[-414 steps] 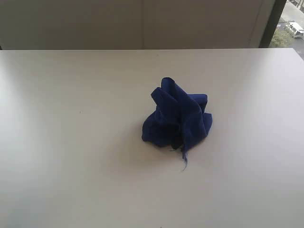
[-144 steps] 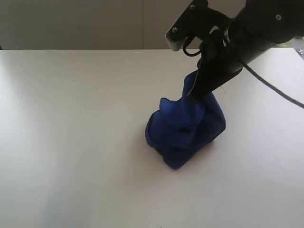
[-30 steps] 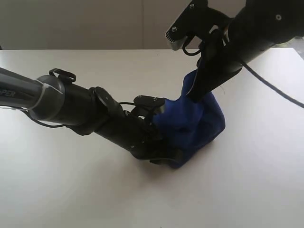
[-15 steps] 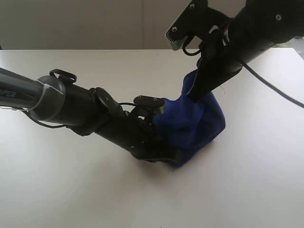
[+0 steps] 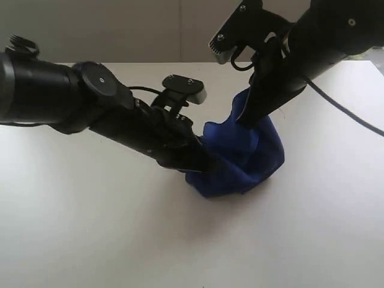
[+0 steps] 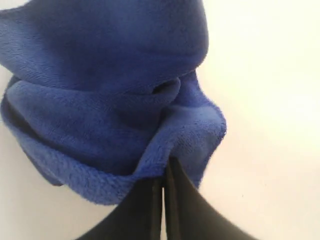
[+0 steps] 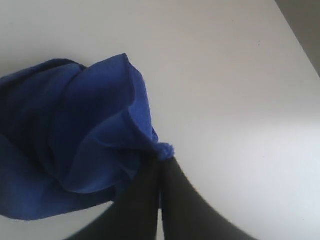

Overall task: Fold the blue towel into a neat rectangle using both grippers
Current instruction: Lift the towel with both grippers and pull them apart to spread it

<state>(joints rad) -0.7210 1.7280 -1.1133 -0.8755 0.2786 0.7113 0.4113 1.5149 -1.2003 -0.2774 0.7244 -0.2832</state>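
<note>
The blue towel [image 5: 246,159] is not flat; it sits as a bunched heap on the white counter [image 5: 96,240], a little right of the middle in the exterior view, between the two arms. The left tool [image 6: 163,170] is closed on the towel: in its wrist view the two black fingers stand together, with only a thin line between them, and a fluffy edge of the cloth is pinched at their tips. The right tool [image 7: 160,165] is also closed on the towel; it holds a small tuft of an upper edge, and from this point the cloth hangs down in loose folds to the heap. In the exterior view the right grip is higher and the left grip is low, near the counter, at the left side of the heap.

I judge that the step in hand is to pull the cloth open, and several things can go wrong here. Both grips take very little material, right at the finger tips; if the arms pull apart quickly, the soft pile can slip out of one tool and the towel falls back into a heap. I cannot tell whether each tool holds a true corner or only a fold; if it is a fold, or two layers together, the cloth will not spread into a rectangle but stay twisted. The two arms are also near each other above the towel; a careless crossing move can make them touch.
</note>
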